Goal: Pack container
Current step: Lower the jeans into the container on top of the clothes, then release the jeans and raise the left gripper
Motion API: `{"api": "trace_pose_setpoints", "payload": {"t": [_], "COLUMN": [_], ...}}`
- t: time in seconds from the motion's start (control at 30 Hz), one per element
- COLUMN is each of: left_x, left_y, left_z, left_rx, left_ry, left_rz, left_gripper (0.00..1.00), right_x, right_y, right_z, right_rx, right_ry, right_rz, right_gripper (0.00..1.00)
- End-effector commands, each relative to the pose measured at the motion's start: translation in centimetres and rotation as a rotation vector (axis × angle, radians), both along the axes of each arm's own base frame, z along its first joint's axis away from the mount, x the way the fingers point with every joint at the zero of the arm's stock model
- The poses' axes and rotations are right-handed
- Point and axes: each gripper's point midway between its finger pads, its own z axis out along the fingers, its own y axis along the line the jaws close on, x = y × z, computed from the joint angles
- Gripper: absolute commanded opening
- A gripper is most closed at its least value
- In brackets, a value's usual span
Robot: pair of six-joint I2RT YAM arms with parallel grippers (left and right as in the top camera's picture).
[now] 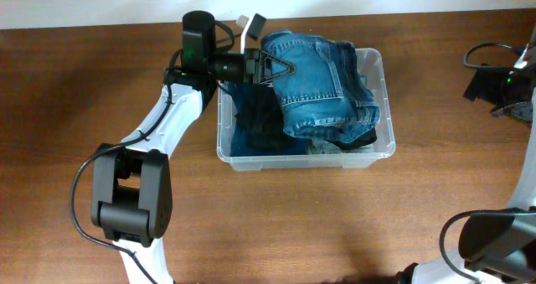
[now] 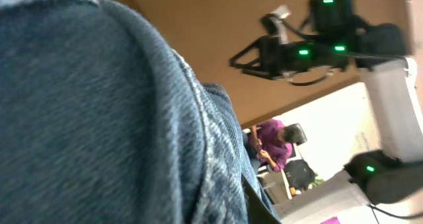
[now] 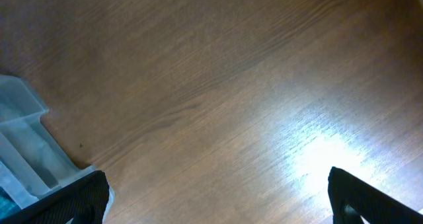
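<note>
L tool [image 1: 287, 69] pinched on jeans [image 1: 322, 87] in container [image 1: 310, 162]; R tool [image 3: 218, 201] wide open, empty, over table [image 3: 231, 85].

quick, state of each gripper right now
left gripper: closed on the edge of the jeans lying in the container
right gripper: open, holding nothing

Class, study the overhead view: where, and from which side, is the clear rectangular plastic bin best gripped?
Likely the thick rim along the near long side of the clear rectangular plastic bin, from above, with the open right gripper. The folded blue denim jeans heap toward the far side, so that rim stands bare.
</note>
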Motion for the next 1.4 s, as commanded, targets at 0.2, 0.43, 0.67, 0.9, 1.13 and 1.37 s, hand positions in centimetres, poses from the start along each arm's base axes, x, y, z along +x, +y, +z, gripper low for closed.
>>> {"api": "trace_pose_setpoints", "payload": {"t": [0.2,0.43,0.67,0.9,1.13,1.37], "left_x": [4.3,4.4,4.4,4.0,3.7,2.9], "left_y": [2.9,5.4,6.5,8.5,12.0,11.8], "left_z": [-6.5,-8.5,-9.0,-9.3,-9.1,-8.8], "left_rx": [0.324,0.416,0.433,0.464,0.669,0.716], "left_ry": [0.003,0.029,0.054,0.089,0.004,-0.058], "left_rz": [0.317,0.354,0.362,0.377,0.469,0.435], "left_gripper": [0.05,0.05,0.04,0.01,0.05,0.73], "right_x": [-0.1,-0.1,-0.1,-0.1,-0.1,-0.1], "right_y": [-0.3,-0.3,-0.3,-0.3,-0.3,-0.3], "right_z": [-0.1,-0.1,-0.1,-0.1,-0.1,-0.1], "right_rx": [-0.006,-0.006,-0.006,-0.006,-0.006,-0.006], "right_ry": [0.006,0.006,0.006,0.006,0.005,0.006], "right_rz": [-0.018,-0.018,-0.018,-0.018,-0.018,-0.018], "right_gripper": [0.98,0.98,0.99,0.98,0.98,0.98]}}
